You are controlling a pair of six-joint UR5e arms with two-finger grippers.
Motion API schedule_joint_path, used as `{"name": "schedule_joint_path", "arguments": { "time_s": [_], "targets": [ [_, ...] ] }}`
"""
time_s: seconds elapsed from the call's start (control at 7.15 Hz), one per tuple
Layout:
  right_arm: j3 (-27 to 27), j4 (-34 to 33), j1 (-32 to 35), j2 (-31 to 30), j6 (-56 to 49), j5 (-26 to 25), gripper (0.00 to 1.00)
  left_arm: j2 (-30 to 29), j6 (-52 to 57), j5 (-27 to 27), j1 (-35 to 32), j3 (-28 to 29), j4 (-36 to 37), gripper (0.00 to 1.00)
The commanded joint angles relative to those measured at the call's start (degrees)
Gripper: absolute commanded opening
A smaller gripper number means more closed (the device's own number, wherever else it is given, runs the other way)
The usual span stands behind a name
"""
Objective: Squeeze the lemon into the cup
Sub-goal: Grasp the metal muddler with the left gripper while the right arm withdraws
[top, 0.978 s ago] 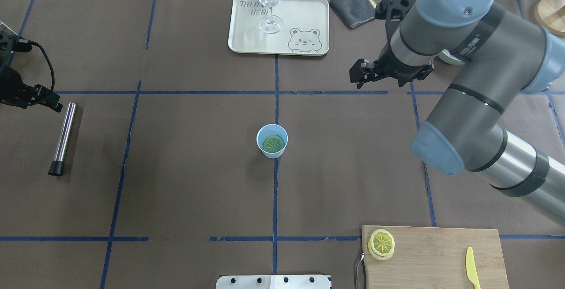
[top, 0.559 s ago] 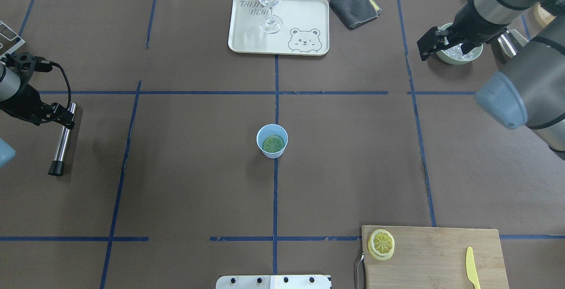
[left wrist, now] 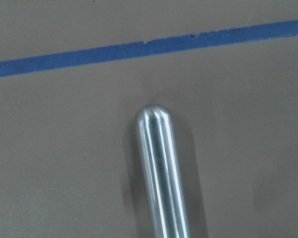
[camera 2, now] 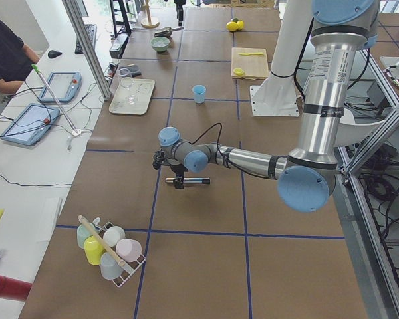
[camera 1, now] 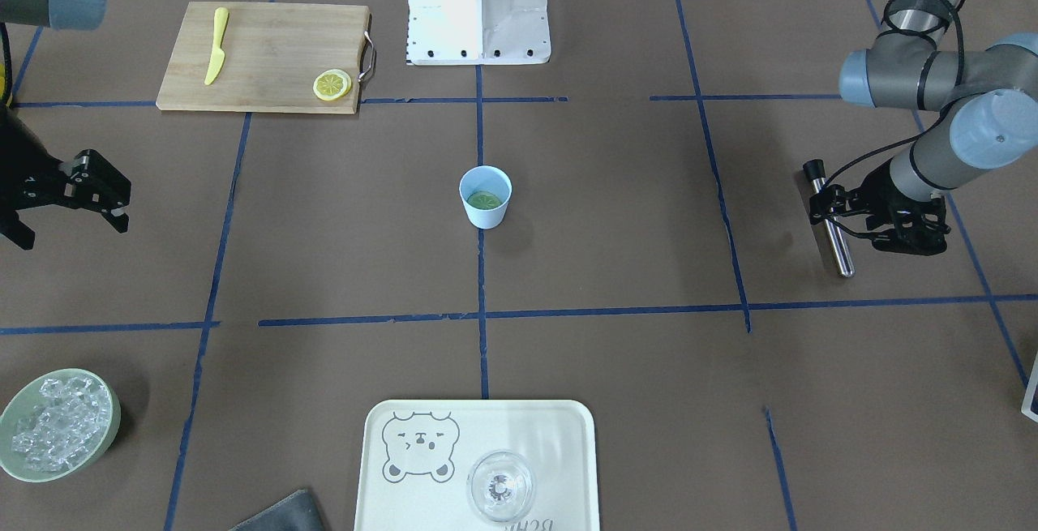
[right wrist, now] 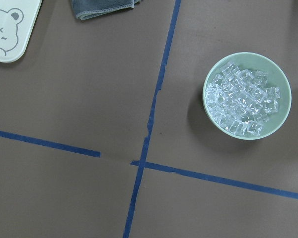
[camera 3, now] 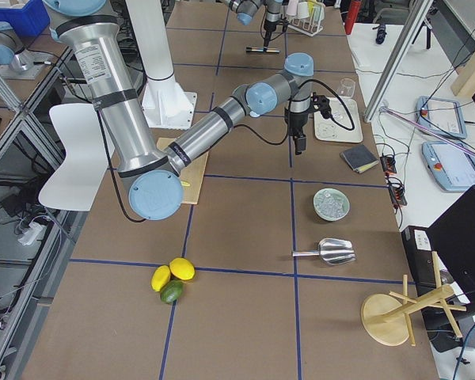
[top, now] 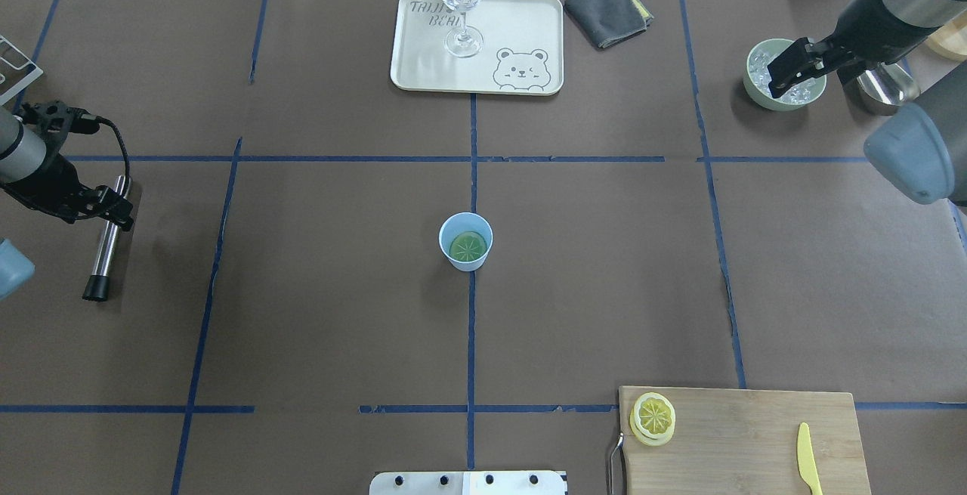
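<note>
My left claw point(top: 113, 211) hangs over the steel rod point(top: 106, 253), whose long axis runs roughly away from the base; that claw is fully parted. A lime slice lies inside the cup point(top: 466, 232) mid-surface, well apart from both arms. My right claw point(top: 786, 72) is spread above the bare table, short of the ice bowl point(top: 755, 94).

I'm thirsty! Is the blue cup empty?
Not empty: a greenish round slice lies inside the cup, near its bottom.

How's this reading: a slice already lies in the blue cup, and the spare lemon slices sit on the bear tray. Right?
Not quite: the spare lemon slices sit on the wooden cutting board, not the bear tray, as the overhead view shows. A slice does lie in the blue cup.
</note>
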Motion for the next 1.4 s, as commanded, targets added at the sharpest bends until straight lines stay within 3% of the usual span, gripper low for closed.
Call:
{"name": "schedule_joint_path", "arguments": {
  "time_s": [0.0, 1.12, 1.26],
  "targets": [
    [0.2, 0.0, 0.2, -0.2, -0.1, 0.1, 1.0, -1.1, -0.8, 0.1, 0.0, 0.6, 0.5, 1.0],
    [0.6, 0.0, 1.2, -0.4, -0.1, 1.4, 1.0, -1.9, -2.1, 0.3, 0.6, 3.0, 0.4, 0.99],
    [0.6, 0.0, 1.2, -0.4, -0.1, 1.4, 1.0, -1.8, -2.1, 0.4, 0.6, 3.0, 0.4, 0.9]
  ]
}}
